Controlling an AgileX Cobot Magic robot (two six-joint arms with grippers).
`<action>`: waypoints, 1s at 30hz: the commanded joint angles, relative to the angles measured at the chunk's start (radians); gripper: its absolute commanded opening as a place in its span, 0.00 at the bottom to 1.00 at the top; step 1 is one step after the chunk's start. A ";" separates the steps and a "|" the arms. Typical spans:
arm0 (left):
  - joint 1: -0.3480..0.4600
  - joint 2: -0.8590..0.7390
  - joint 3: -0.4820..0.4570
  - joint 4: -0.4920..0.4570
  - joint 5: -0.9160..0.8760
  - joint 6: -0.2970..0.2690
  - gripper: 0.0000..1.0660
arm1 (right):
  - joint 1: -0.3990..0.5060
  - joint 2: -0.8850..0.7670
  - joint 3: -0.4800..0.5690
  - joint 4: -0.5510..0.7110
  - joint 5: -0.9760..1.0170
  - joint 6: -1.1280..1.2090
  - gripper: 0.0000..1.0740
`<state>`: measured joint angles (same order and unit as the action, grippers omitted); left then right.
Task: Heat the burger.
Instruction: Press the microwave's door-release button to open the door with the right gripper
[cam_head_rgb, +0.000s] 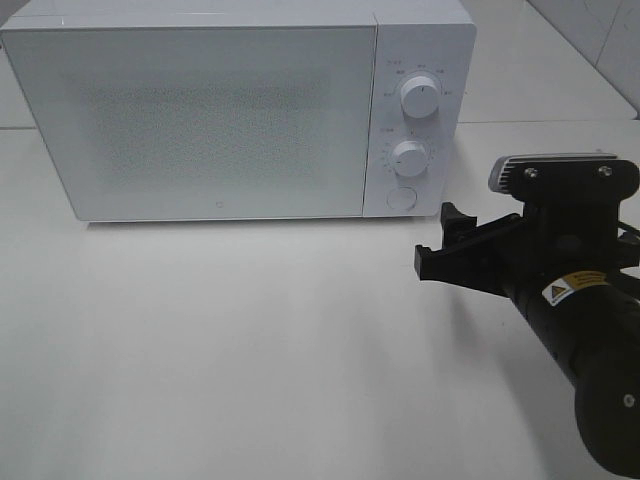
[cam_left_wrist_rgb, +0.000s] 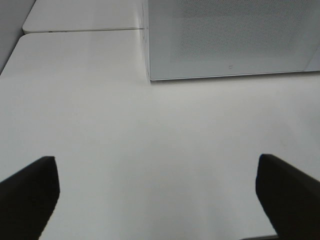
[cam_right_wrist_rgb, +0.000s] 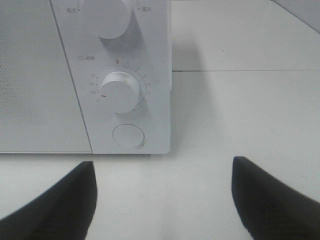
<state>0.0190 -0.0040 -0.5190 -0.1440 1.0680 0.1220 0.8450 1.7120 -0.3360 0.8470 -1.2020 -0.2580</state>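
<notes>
A white table (cam_head_rgb: 250, 350) fills the exterior high view. On it, toward 11 o'clock, stands a white microwave (cam_head_rgb: 235, 110), upright, with its speckled door (cam_head_rgb: 200, 130) closed. The burger shows in no view, and the frosted door gives no look inside, so I cannot tell where it is.

The black right arm (cam_head_rgb: 580, 330) comes in from 4 o'clock and points toward 10 o'clock, at the microwave's control panel. The panel sits at the 3 o'clock side of the door.

The right gripper (cam_head_rgb: 440, 242) hangs above the table, near the panel's lower corner but clear of it. Its jaws stand wide apart with nothing between them. Its wrist camera sees only bare table and the panel between the two dark fingers (cam_right_wrist_rgb: 55, 200).

The left gripper (cam_left_wrist_rgb: 156, 165) is out of the exterior view. In its own wrist view the jaws are spread fully, empty, over bare table, well apart from the microwave's front lower corner.

On the panel, the upper knob (cam_head_rgb: 420, 97) sits at 12 o'clock of the lower knob (cam_head_rgb: 410, 157). A round button (cam_head_rgb: 401, 197) lies just below, at 6 o'clock. Nothing touches any of them.
</notes>
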 joint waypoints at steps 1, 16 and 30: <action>0.002 -0.008 0.003 -0.005 0.004 0.002 0.94 | 0.013 0.012 -0.019 0.008 -0.006 -0.009 0.68; 0.002 -0.008 0.003 -0.005 0.004 0.002 0.94 | 0.022 0.014 -0.033 0.008 0.037 0.483 0.34; 0.002 -0.008 0.003 -0.005 0.004 0.002 0.94 | 0.022 0.014 -0.033 -0.016 0.129 1.419 0.00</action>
<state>0.0190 -0.0040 -0.5190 -0.1440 1.0680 0.1220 0.8620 1.7290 -0.3640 0.8500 -1.1020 1.0260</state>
